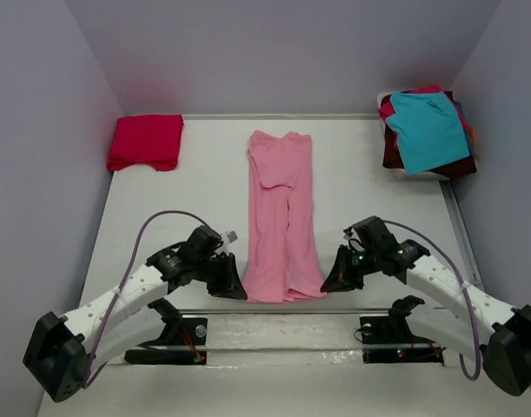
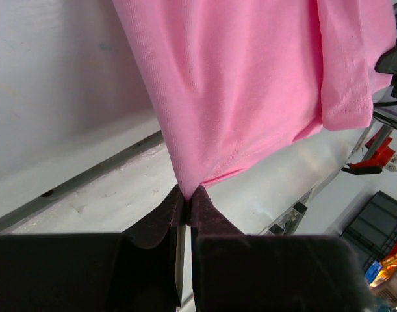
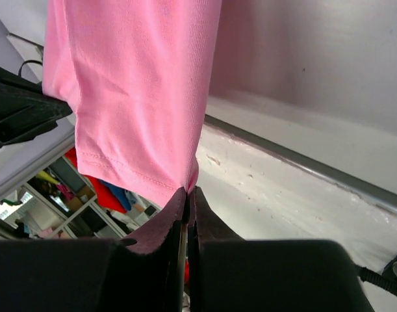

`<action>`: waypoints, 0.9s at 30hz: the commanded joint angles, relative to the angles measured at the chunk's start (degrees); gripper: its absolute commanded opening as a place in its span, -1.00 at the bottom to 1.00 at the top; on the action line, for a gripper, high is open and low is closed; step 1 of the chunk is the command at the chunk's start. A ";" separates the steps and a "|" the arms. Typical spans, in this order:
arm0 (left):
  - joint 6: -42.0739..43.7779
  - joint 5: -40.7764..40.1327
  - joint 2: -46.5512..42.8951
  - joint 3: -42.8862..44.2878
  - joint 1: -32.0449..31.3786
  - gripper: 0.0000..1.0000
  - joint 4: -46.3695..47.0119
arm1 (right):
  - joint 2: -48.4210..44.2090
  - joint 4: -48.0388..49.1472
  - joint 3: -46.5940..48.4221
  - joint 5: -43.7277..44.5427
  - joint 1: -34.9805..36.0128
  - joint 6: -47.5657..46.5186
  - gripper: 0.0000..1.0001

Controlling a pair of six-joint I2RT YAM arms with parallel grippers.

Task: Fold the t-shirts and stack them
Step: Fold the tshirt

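Two claws are at work, one on each side of a single pink t-shirt (image 1: 281, 217) in the middle of the tabletop (image 1: 195, 200). This shirt is folded into a narrow strip. Its long axis runs straight up and down the overhead frame, and its stitched hem points to the bottom edge, at the tabletop's near rim.

In the left wrist view, the left claw (image 2: 187, 195) is pressed together on the strip's lower left corner, with the cloth rising out of the tips. In the right wrist view, the right claw (image 3: 187, 194) is pressed together on the lower right corner, just beside the hem seam. From above, the two claws flank the near end of the strip at about the same height in the frame.

One red t-shirt (image 1: 146, 142) lies folded into a flat rectangle in the upper left, well apart from the pink one. One heap (image 1: 426, 130) sits in the upper right. It has one teal t-shirt (image 1: 428, 129) on top and a maroon t-shirt (image 1: 395, 155) showing under it. Scraps of other colours show at its edges, but the number of shirts in it cannot be counted.
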 commanded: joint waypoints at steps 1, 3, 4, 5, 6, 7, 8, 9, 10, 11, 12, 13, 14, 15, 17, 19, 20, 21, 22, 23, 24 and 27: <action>-1.53 0.72 -3.57 0.19 -0.27 -0.89 -6.02 | -3.26 -7.21 0.78 -0.48 -0.02 0.83 -0.86; -1.27 0.20 -3.05 2.29 -0.27 -0.89 -6.29 | -3.87 -8.00 1.83 -0.39 -0.02 1.27 -0.86; -1.10 -0.16 -2.61 3.09 -0.27 -0.89 -6.38 | -3.88 -8.09 2.36 -0.39 -0.02 1.36 -0.86; -0.75 -1.03 -1.82 3.97 -0.27 -0.89 -6.29 | -3.70 -8.35 2.97 0.04 -0.02 1.36 -0.86; -0.40 -1.39 -1.03 5.72 -0.27 -0.89 -6.20 | -3.35 -8.44 3.76 0.40 -0.02 1.19 -0.86; 0.48 -1.74 1.07 6.52 -0.27 -0.89 -5.51 | -2.13 -8.27 5.25 0.84 -0.02 1.01 -0.86; 1.01 -2.18 3.35 8.26 -0.27 -0.89 -4.72 | -0.38 -7.74 5.96 1.01 -0.02 0.66 -0.86; 1.54 -2.44 3.37 9.24 -0.27 -0.89 -4.71 | -0.36 -7.39 6.58 1.19 -0.02 0.66 -0.86; 2.06 -2.70 5.72 10.21 -0.27 -0.89 -4.19 | 1.38 -6.95 7.28 1.28 -0.02 0.66 -0.86; 3.46 -3.49 6.97 12.30 -0.27 -0.89 -4.18 | 2.18 -6.17 8.59 1.54 -0.02 0.66 -0.86; 4.08 -3.76 9.15 13.63 -0.27 -0.89 -4.01 | 3.67 -5.55 9.21 1.54 -0.02 0.66 -0.86; 5.22 -4.37 10.13 14.69 -0.27 -0.89 -3.92 | 4.55 -5.11 10.35 1.80 -0.02 0.66 -0.86; 5.58 -4.55 12.06 16.70 -0.27 -0.89 -3.66 | 5.34 -4.23 10.97 2.15 -0.02 0.66 -0.86; 6.02 -4.55 12.08 17.68 -0.27 -0.89 -3.48 | 6.13 -3.61 11.50 2.16 -0.02 0.57 -0.86; 7.16 -4.47 15.05 20.31 -0.27 -0.89 -3.30 | 9.02 -2.12 13.25 2.33 -0.02 0.39 -0.86; 7.87 -4.64 17.42 21.90 -0.27 -0.89 -3.04 | 10.88 -1.59 14.66 2.51 -0.02 0.13 -0.86; 8.13 -4.73 18.22 22.86 -0.27 -0.89 -3.04 | 12.63 -1.50 15.63 3.12 -0.02 -0.22 -0.86; 8.92 -5.08 19.53 25.05 -0.27 -0.89 -3.30 | 13.51 -1.67 17.55 4.08 -0.02 -0.48 -0.86; 9.45 -5.34 20.33 26.20 -0.27 -0.89 -3.48 | 14.31 -1.67 18.44 4.53 -0.02 -0.75 -0.86; 9.89 -6.04 21.12 27.52 -0.27 -0.89 -3.74 | 16.05 -1.85 19.23 5.05 -0.02 -1.01 -0.86; 10.94 -6.31 23.04 29.97 0.34 -0.89 -4.18 | 17.03 -2.02 20.98 5.58 -0.02 -1.45 -0.86; 12.44 -6.66 25.52 34.45 2.63 -0.89 -4.88 | 21.15 -3.16 24.15 7.78 -0.02 -1.89 -0.86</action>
